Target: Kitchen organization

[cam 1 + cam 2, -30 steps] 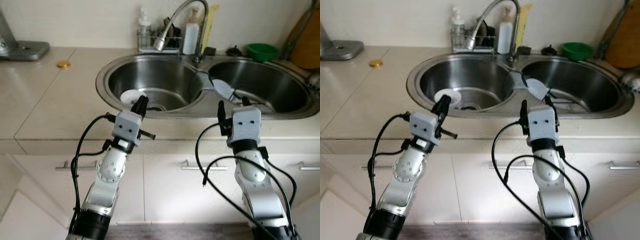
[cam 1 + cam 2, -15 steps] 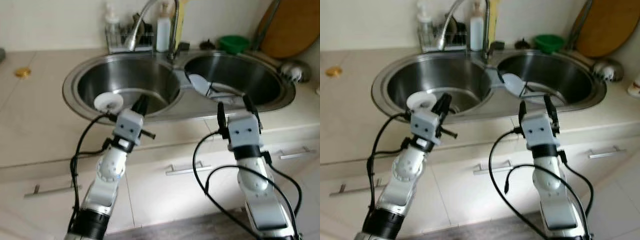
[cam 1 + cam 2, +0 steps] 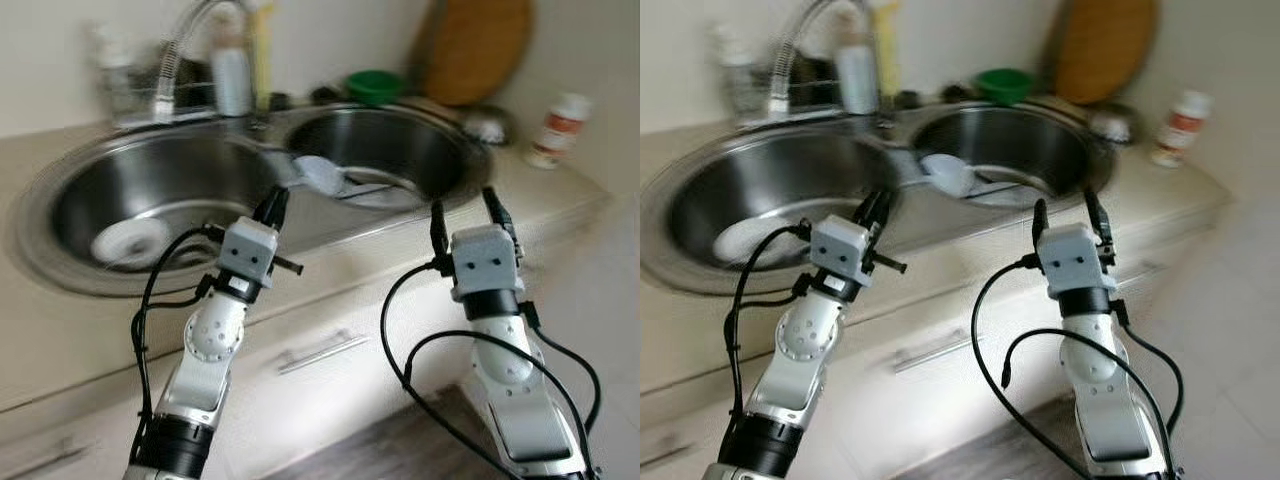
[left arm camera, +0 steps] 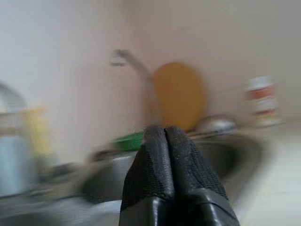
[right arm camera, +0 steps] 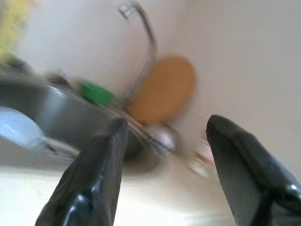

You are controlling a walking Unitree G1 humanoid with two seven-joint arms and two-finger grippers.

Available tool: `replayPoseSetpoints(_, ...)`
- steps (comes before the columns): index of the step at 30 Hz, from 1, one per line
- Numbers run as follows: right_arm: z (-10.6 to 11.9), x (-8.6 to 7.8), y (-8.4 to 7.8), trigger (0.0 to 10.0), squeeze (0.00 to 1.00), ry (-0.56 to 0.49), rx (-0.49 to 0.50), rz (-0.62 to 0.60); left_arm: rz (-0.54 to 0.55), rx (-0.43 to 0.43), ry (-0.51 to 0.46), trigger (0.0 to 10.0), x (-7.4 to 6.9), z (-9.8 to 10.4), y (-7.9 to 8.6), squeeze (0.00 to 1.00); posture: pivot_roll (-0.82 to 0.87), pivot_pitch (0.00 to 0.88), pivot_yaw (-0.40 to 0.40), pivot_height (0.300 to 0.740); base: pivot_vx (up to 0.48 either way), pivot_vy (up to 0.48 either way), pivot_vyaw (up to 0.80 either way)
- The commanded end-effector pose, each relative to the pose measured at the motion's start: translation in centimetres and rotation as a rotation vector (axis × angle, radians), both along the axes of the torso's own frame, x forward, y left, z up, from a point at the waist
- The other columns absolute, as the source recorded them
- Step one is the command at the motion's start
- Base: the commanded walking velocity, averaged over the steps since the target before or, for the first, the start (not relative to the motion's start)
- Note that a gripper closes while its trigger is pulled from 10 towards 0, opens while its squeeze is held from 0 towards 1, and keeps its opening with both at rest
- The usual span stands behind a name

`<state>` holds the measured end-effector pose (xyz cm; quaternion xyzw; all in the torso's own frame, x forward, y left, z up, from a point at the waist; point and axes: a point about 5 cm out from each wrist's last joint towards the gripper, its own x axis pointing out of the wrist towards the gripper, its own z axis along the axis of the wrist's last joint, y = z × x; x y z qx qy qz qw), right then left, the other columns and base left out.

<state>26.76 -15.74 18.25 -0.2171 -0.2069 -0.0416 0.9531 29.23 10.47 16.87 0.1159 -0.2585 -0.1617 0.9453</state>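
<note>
A double steel sink [image 3: 250, 215] is set in a beige counter. A white plate [image 3: 128, 240] lies in its left basin. A pale ladle [image 3: 322, 176] rests across the divider into the right basin. My left gripper [image 3: 273, 205] is raised before the counter's front edge, fingers [image 4: 164, 162] pressed shut on nothing. To its right my right gripper [image 3: 465, 208] is held open and empty, with its fingers [image 5: 101, 165] wide apart. Both views are blurred.
A tap [image 3: 180, 40], bottles [image 3: 230, 75] and a wire rack stand behind the sink. A green bowl [image 3: 375, 85], a round wooden board [image 3: 475, 45] and a white jar with a red label [image 3: 560, 130] are at the back right. Drawer handles [image 3: 320, 350] run below the counter.
The whole view has swung to the right, so the sink has slid left and the jar and counter end have come into view. Both arms have moved.
</note>
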Motion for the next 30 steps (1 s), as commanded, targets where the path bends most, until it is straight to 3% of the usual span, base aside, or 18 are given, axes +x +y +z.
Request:
replayPoseSetpoints(1, 0.35, -0.18, -0.03, 10.0, 0.0, -0.022, -0.005, -0.005, -0.007, 0.009, -0.011, 10.0, -0.03, 0.18, 0.01, 0.0, -0.09, 0.0, -0.028, 0.74, 0.0, -0.48, -0.8)
replayPoseSetpoints(4, 0.36, -0.19, -0.01, 10.0, 0.0, -0.024, -0.006, -0.004, -0.008, 0.011, -0.011, 10.0, -0.04, 0.17, -0.01, 0.0, -0.09, 0.0, -0.027, 0.74, 0.0, -0.451, -0.8)
replayPoseSetpoints(20, 0.38, -0.25, -0.09, 10.0, 0.0, -0.036, -0.006, -0.006, -0.011, 0.013, -0.008, 10.0, -0.06, 0.02, -0.11, 0.0, -0.09, 0.0, -0.028, 0.74, 0.0, 0.0, -0.8)
replayPoseSetpoints(30, 0.33, -0.21, -0.09, 10.0, 0.0, -0.039, -0.005, -0.012, -0.016, 0.003, -0.01, 10.0, -0.15, 0.01, -0.17, 0.0, -0.09, 0.0, -0.027, 0.74, 0.0, -0.173, -0.78)
